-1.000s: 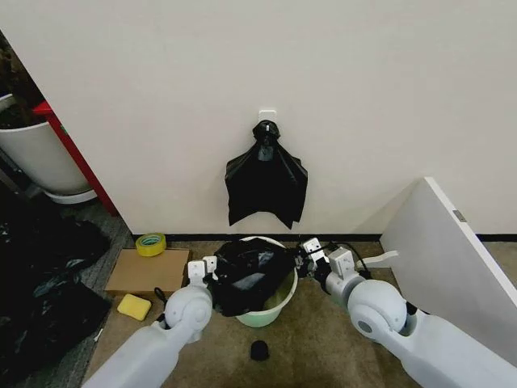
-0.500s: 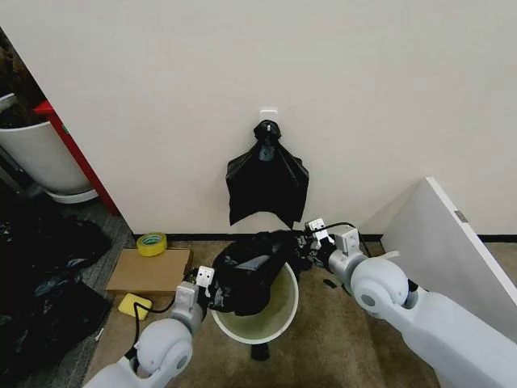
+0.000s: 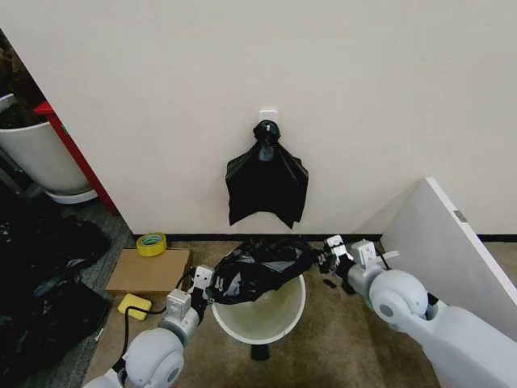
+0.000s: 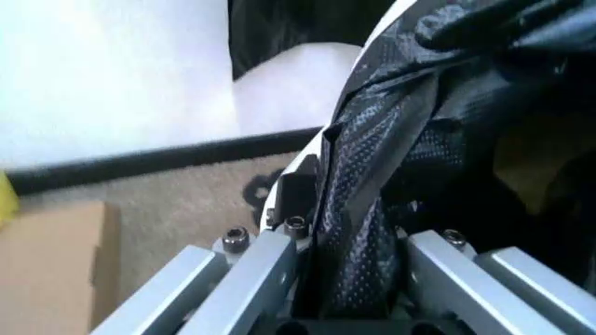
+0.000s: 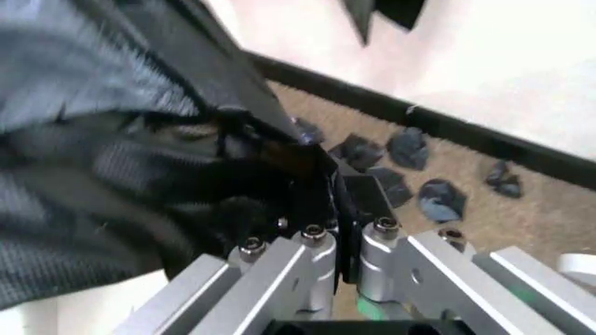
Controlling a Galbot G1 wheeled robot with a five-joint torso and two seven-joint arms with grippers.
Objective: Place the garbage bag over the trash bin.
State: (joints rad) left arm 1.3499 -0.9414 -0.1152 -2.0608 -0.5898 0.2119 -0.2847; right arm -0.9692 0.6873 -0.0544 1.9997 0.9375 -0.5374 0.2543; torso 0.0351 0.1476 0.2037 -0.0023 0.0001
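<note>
No legible text or labels anywhere.

Plain cream wall (image 3: 363, 97) with black skirting (image 3: 202, 237); tan carpet (image 3: 339, 323) — white board (image 3: 452, 259) leaning at right.

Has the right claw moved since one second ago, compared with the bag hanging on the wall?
Yes. The right claw, shut on the garbage bag, has shifted rightward, away from below the knotted bag.

Right tool (image 5: 322, 209): clamped on garbage bag (image 5: 121, 139) edge; black scraps (image 5: 410, 164) on carpet (image 5: 521, 216) toward 2 o'clock.
</note>
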